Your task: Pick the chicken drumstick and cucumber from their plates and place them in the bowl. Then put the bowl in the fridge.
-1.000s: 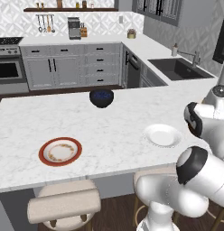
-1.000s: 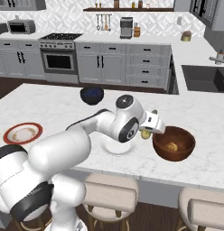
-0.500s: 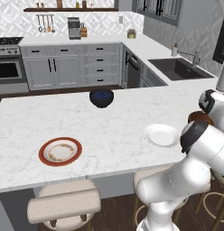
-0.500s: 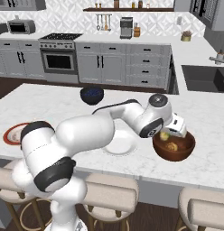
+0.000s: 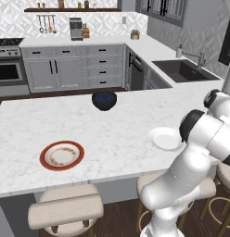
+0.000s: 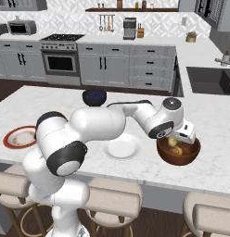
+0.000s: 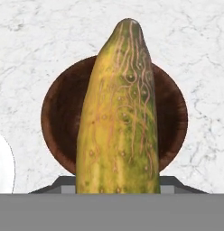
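hand [image 6: 175, 139]: closed on the cucumber [image 7: 119, 117], held directly above the bowl [image 6: 178, 152].
cucumber: seen in the hand view pointing to 12 o'clock across the bowl's opening.
bowl: set near the bench [image 6: 214, 120] front edge; a golden-brown piece is seen inside.
white plate [image 6: 121, 148]: just beside the bowl at 9 o'clock, bare.
red-rimmed plate [image 5: 62, 155]: well apart, near the front edge.
open room: bare bench is left beyond the bowl toward 12 o'clock.

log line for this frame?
phase: place cucumber | gripper: shut on cucumber, above bowl | drumstick: in bowl | white plate: bare
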